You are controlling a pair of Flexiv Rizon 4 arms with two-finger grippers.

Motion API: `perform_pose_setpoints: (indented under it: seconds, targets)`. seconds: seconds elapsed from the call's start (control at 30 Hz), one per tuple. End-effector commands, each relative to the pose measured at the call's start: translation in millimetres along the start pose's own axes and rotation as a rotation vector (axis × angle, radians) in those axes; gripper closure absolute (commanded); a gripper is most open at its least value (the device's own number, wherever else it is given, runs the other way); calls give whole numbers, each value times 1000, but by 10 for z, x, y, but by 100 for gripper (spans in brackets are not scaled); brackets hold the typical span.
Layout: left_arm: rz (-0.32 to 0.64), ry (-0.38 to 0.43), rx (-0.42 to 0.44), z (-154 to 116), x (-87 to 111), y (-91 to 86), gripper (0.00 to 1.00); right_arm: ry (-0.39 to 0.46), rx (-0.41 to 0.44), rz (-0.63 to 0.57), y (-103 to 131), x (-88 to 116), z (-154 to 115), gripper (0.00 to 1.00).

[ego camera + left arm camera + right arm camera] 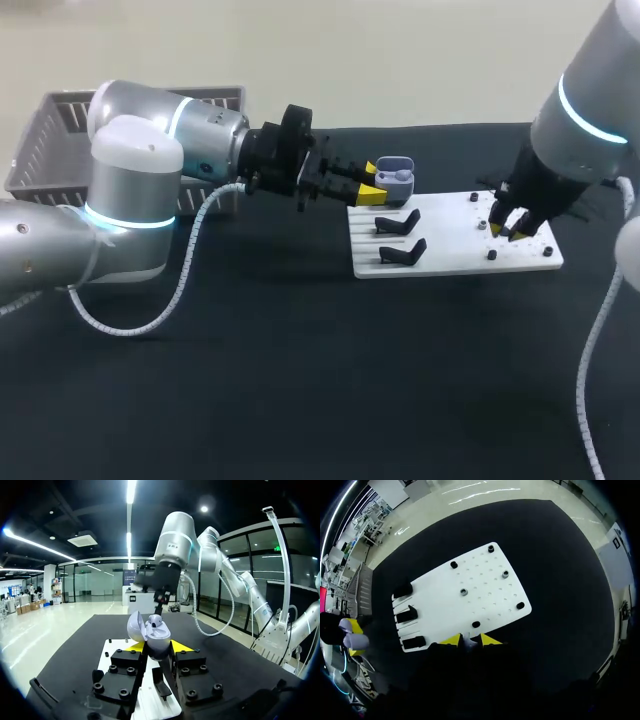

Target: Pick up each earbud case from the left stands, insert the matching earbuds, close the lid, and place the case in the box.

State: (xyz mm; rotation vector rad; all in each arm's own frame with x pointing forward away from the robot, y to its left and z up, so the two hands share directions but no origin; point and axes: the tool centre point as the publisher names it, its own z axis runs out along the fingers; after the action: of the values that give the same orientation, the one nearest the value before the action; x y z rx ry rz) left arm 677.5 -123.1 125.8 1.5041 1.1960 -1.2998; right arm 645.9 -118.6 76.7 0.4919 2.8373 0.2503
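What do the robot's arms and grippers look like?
The left arm and right arm are fat silver-grey tubes with rounded joints and glowing cyan rings. A white coiled cable hangs along each. The left gripper and right gripper are black, blocky, with two yellow tips.

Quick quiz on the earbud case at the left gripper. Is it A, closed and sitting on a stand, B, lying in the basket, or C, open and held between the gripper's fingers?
C: the left gripper is shut on the earbud case from both sides, and the case's lid stands open.
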Motion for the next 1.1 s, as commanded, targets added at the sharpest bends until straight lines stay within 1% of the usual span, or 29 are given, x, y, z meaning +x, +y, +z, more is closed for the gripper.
perform_pose_setpoints:
  seconds: [0.03, 0.27, 0.43, 0.57, 0.73, 1.1]
  targets:
    - [-1, 1, 2, -1, -1, 7, 100, -65, -9, -39, -26, 132, -451, 100]
    - [-1, 1, 2, -1, -1, 7, 100, -103, 2, -216, 254, 169, -936, 100]
    - [-1, 1, 2, -1, -1, 7, 100, -107, 19, -322, 480, 203, -1135, 100]
    - [-1, 1, 2, -1, -1, 7, 100, -105, 28, -399, 634, 224, -1191, 100]
    - [-1, 1, 2, -1, -1, 7, 100, -105, 40, -446, 793, 244, -1220, 100]
    - [-1, 1, 2, -1, -1, 7, 100, -105, 40, -446, 793, 244, -1220, 100]
